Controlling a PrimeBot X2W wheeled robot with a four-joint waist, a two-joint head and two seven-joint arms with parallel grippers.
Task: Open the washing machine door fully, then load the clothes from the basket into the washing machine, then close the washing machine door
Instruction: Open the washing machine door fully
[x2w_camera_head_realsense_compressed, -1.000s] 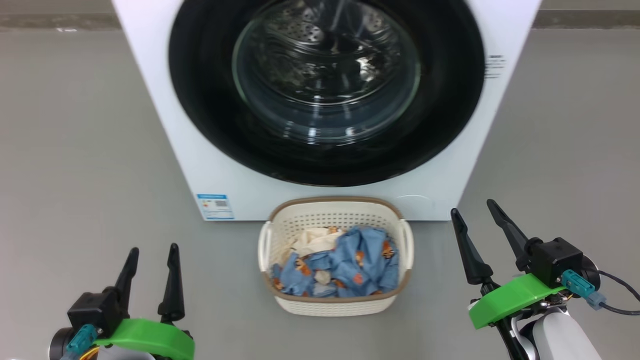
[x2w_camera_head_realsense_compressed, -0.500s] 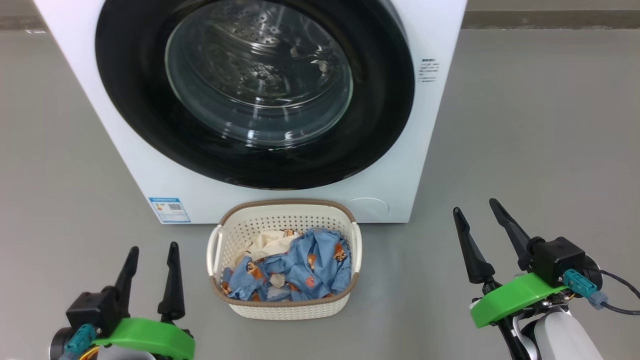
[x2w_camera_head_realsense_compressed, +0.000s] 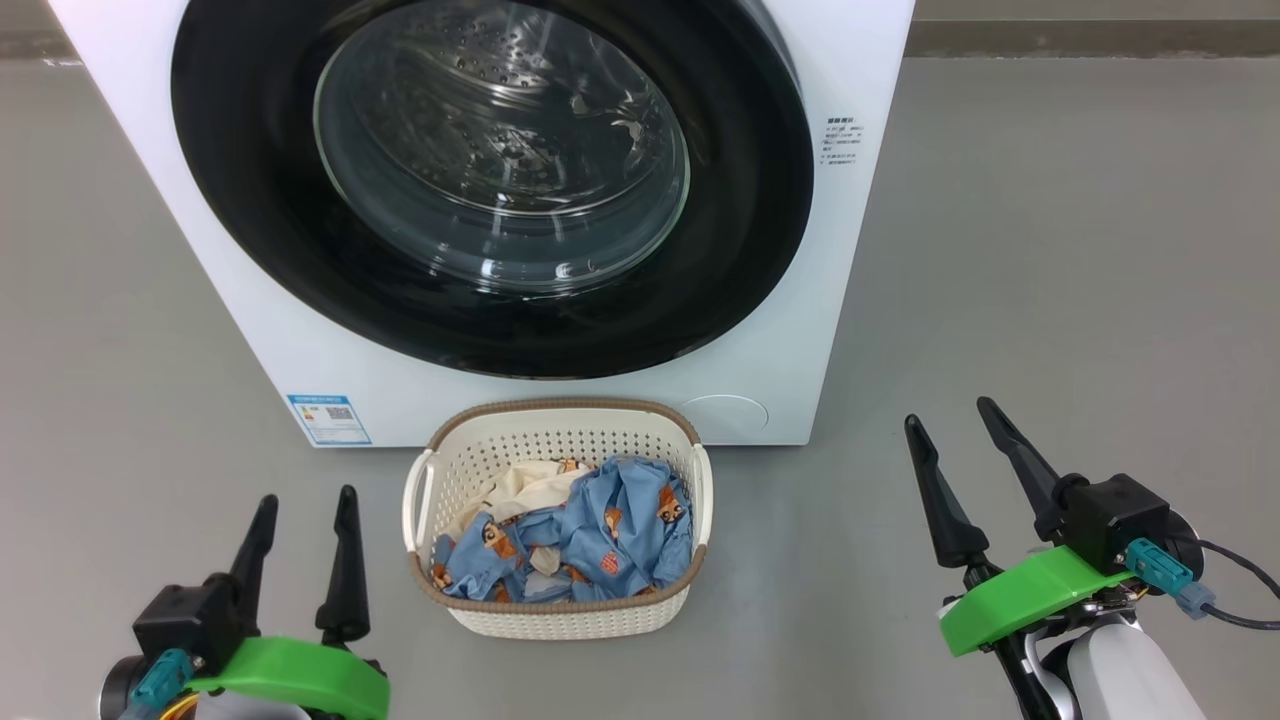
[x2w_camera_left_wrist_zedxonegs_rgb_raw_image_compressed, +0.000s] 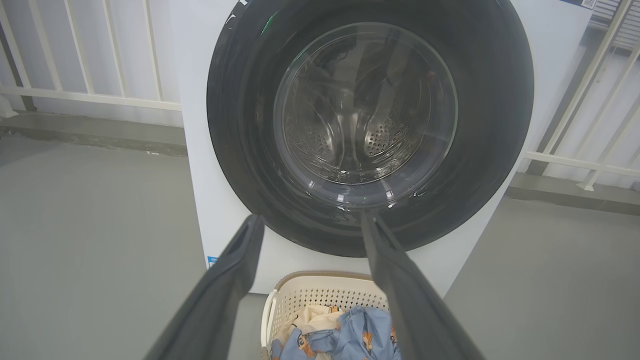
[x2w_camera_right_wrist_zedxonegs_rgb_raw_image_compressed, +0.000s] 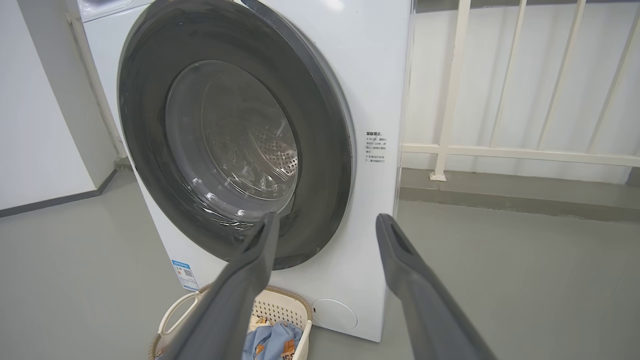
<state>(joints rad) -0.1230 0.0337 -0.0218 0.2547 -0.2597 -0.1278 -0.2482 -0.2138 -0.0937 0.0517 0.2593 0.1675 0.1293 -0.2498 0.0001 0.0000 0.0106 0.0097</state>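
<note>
A white washer (x2w_camera_head_realsense_compressed: 860, 60) stands on a grey floor, seen from above and in front. Its round glossy black door (x2w_camera_head_realsense_compressed: 495, 170) looks closed against the front, with the steel drum visible through the glass. Nothing is loaded yet, so opening the door appears to be the step in hand.

No handle shows on the door, and which side carries the hinge cannot be told. A finger pressed on the smooth rim at the wrong spot could slip off, or pull against the hinge and strain the arm.

A small cream basket (x2w_camera_head_realsense_compressed: 560, 620) sits on the floor just in front of the washer, below the door's lower edge. An arm reaching for the door could knock it aside or tip it.

Crumpled blue and cream clothes (x2w_camera_head_realsense_compressed: 590, 530) lie in the basket. They are loose, so a shallow pinch may lift only part of them. A trailing end could drop to the floor, or get caught in the door.

The left end effector (x2w_camera_head_realsense_compressed: 307, 497) and right end effector (x2w_camera_head_realsense_compressed: 948, 412) hover low on either side of the basket, well apart from it. On both, the fingers are spread and hold nothing.
</note>
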